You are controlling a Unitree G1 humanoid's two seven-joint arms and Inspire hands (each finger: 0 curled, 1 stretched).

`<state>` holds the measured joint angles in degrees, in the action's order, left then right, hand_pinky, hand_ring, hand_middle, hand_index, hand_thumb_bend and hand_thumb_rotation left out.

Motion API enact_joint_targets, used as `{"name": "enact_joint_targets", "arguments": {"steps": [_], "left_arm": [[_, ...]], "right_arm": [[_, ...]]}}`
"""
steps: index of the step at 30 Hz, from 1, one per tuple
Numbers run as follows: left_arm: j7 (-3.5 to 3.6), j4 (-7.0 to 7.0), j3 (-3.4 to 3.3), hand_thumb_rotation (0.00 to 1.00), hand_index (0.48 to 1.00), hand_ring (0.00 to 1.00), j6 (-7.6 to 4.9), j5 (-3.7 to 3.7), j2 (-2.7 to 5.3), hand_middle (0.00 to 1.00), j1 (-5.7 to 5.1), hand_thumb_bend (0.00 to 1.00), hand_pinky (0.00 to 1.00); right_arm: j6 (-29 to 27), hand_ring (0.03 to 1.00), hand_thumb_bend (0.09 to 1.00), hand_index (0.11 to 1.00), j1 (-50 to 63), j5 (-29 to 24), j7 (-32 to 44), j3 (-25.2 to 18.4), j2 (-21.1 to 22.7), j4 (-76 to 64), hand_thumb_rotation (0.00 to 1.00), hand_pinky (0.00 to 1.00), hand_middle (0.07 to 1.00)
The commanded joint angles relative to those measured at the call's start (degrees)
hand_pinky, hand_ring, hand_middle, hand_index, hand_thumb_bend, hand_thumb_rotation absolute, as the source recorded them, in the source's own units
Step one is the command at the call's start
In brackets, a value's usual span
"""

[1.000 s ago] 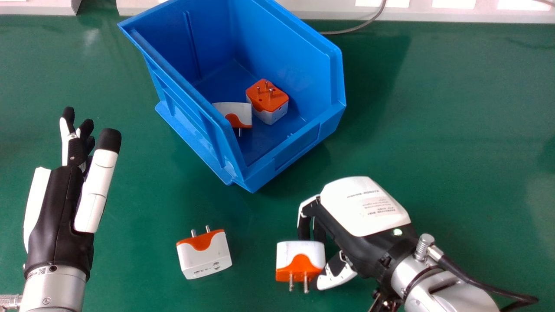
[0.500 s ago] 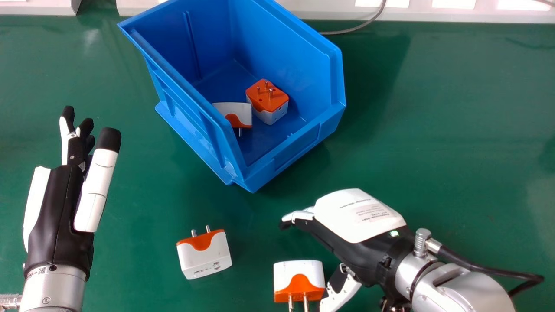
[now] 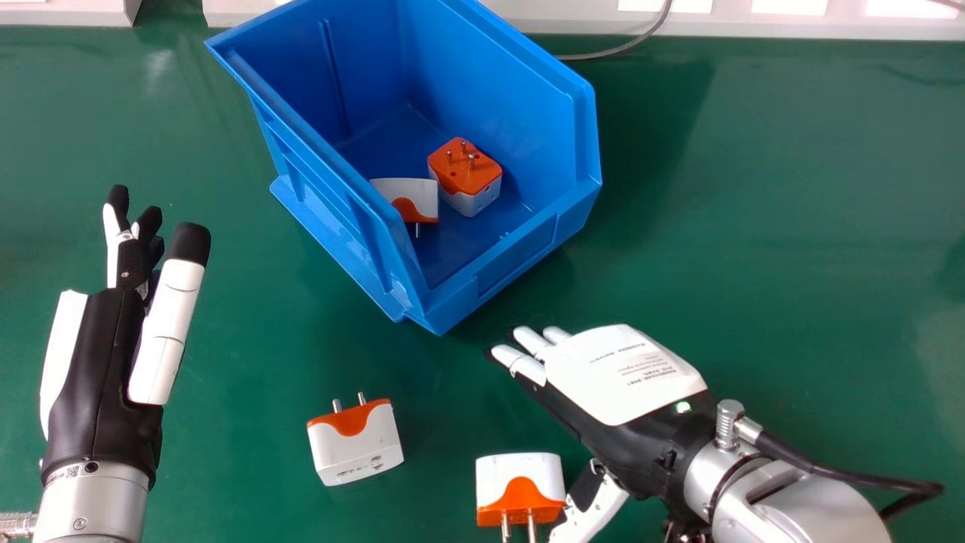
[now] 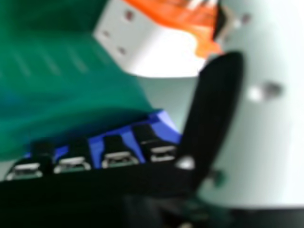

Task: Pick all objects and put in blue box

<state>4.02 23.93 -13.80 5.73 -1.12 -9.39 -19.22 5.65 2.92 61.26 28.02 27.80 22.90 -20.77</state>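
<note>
In the head view my right hand [image 3: 618, 377] is open, fingers extended toward the left, its thumb beside a white and orange adapter [image 3: 519, 483] near the bottom edge. The right hand view has my hand's thumb [image 4: 213, 109] close to that adapter [image 4: 152, 47]. Another adapter [image 3: 356, 445] lies farther left on the green table. The blue box [image 3: 497, 256] holds two more: one with its orange face and pins up [image 3: 465, 170], the other [image 3: 411, 197] partly hidden by the side wall. My left hand [image 3: 105, 362] stays open at the left.
A grey cable [image 3: 618, 51] curves behind the box beside a pale ledge [image 3: 754, 26] along the back. Green table [image 3: 769, 226] stretches right of the box, and another stretch [image 3: 249, 302] lies between the left hand and the box.
My right hand has uncurled its fingers and let go of the adapter, which has shifted slightly toward the bottom edge. The right hand has stayed at about the same height. The left hand is practically unmoved.
</note>
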Motion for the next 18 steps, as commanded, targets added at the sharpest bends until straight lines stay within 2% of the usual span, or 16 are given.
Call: {"name": "enact_joint_targets", "arguments": {"steps": [1, 10, 18], "left_arm": [[0.12, 1.12, -0.37, 0.99, 1.0, 1.0, -1.42, 0.39, -0.35, 1.0, 0.21, 0.85, 1.0], [0.16, 0.94, -0.27, 0.99, 1.0, 1.0, -1.82, 0.63, -0.31, 1.0, 0.33, 0.86, 1.0], [-0.18, 1.53, 0.18, 0.99, 1.0, 1.0, -0.98, 0.06, -0.22, 1.0, 0.68, 0.88, 1.0]], "right_arm": [[0.57, 0.988, 0.948, 0.952, 0.7, 0.28, 0.52, 0.33, -0.95, -2.45, 0.35, 1.0, 1.0], [1.44, 0.959, 0.87, 0.951, 1.91, 1.58, 2.27, 2.0, -2.81, -4.4, 0.31, 0.94, 0.988], [2.36, 0.949, 0.838, 0.953, 1.95, 1.22, 4.65, 2.71, -3.99, -5.59, 0.33, 0.93, 0.978]]}}
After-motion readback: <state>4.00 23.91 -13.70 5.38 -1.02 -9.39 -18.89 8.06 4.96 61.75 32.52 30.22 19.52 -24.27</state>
